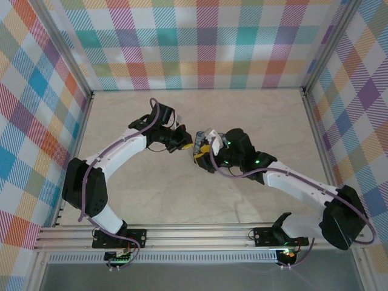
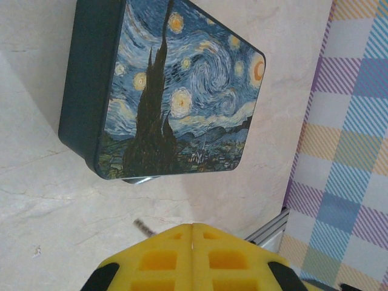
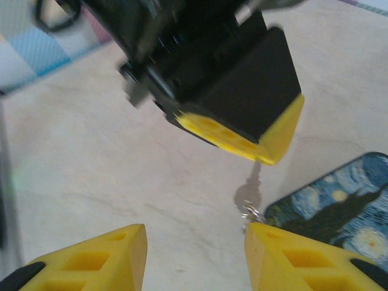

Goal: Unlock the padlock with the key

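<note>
My left gripper (image 2: pixel 192 225) is shut on the key, and the thin silvery blade tip (image 2: pixel 143 228) pokes out to the left of its yellow fingers. In the right wrist view that same gripper (image 3: pixel 260 151) hangs overhead. The key (image 3: pixel 250 189) and a small ring dangle from its yellow tips well above the table. My right gripper (image 3: pixel 194 233) stands open below it with bare table between its fingers. From above, both grippers (image 1: pixel 185 144) (image 1: pixel 200 156) meet at mid-table. The padlock is hidden; a small grey piece (image 2: pixel 138 180) shows under the tin's edge, and I cannot tell what it is.
The blue starry-night tin (image 2: pixel 182 91) lies flat on the marble table (image 2: pixel 54 200), just beyond the left fingers and beside the right finger (image 3: pixel 291 254). Plaid walls and a metal rail (image 2: pixel 267 227) close in the workspace.
</note>
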Available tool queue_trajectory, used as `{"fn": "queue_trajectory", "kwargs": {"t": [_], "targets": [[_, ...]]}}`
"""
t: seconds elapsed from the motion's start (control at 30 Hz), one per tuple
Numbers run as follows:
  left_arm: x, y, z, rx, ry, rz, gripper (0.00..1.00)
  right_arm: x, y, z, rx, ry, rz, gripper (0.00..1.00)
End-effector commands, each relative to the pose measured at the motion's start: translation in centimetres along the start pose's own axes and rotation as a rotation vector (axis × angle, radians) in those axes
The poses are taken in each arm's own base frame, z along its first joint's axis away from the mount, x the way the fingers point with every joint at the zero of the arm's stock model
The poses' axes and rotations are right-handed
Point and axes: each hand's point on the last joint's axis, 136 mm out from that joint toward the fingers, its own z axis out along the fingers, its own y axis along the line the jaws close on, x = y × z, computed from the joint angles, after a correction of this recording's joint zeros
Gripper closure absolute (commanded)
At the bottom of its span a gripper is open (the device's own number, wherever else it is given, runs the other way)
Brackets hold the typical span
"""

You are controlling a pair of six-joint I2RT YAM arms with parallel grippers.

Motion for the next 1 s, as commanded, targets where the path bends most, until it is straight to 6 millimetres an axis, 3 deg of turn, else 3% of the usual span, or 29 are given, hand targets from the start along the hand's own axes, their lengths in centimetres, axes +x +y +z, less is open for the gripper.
{"fn": "queue_trajectory", "kwargs": {"t": [0.0,0.6,0.97], "targets": [[-0.9,-1.3,-0.9,0.019,-0.019,-0.035,1.0,-1.0,-2.5,0.6,0.159,-0.023,-0.126,0.54],[-0.4,-1.3,-0.7,0.04,0.001,-0.043,1.0,-2.3,-3.1,3.0,0.19,-0.047,-0.161,0.55],[-0.4,-1.4,-0.8,0.055,-0.003,-0.054,1.0,-1.7,-3.4,3.6,0.195,-0.019,-0.147,0.8]]}}
